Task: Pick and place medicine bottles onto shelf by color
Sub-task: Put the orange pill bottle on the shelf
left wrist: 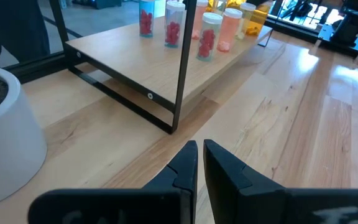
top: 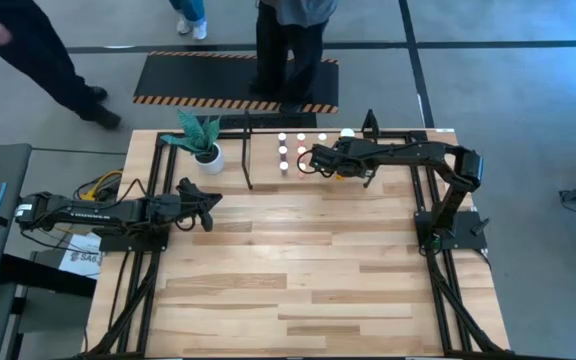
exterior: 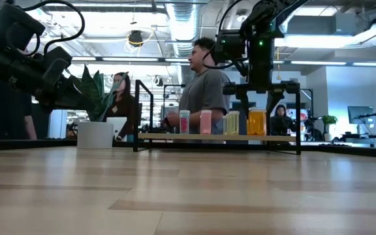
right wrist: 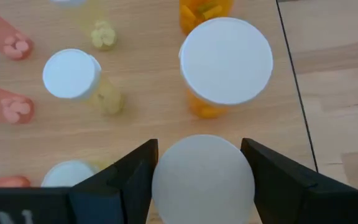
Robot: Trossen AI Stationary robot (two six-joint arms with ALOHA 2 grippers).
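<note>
I am holding the right claw [right wrist: 201, 171] over the shelf [top: 251, 150] at the far edge of the counter [top: 298, 270], its fingers [right wrist: 126, 177] half spread and clasping a white-capped bottle [right wrist: 202, 180] by the cap's sides. I am looking straight down on that cap in the right wrist view, so I cannot tell the body's colour. Just beyond it a large orange bottle [right wrist: 225, 62] is standing upright, with a yellowish bottle [right wrist: 73, 76] further along the row. The pink and red bottles [left wrist: 174, 25] are grouped towards the shelf's other end, beside the white plant pot [top: 208, 156].

I am judging these bottles to be light, rigid plastic, smooth enough to slip and easy to topple, with loose pills shifting inside. Taking them across the cap or just under it is looking like the safest hold. The left claw [left wrist: 199, 163] is resting clenched and empty, low over the counter near the pot.
</note>
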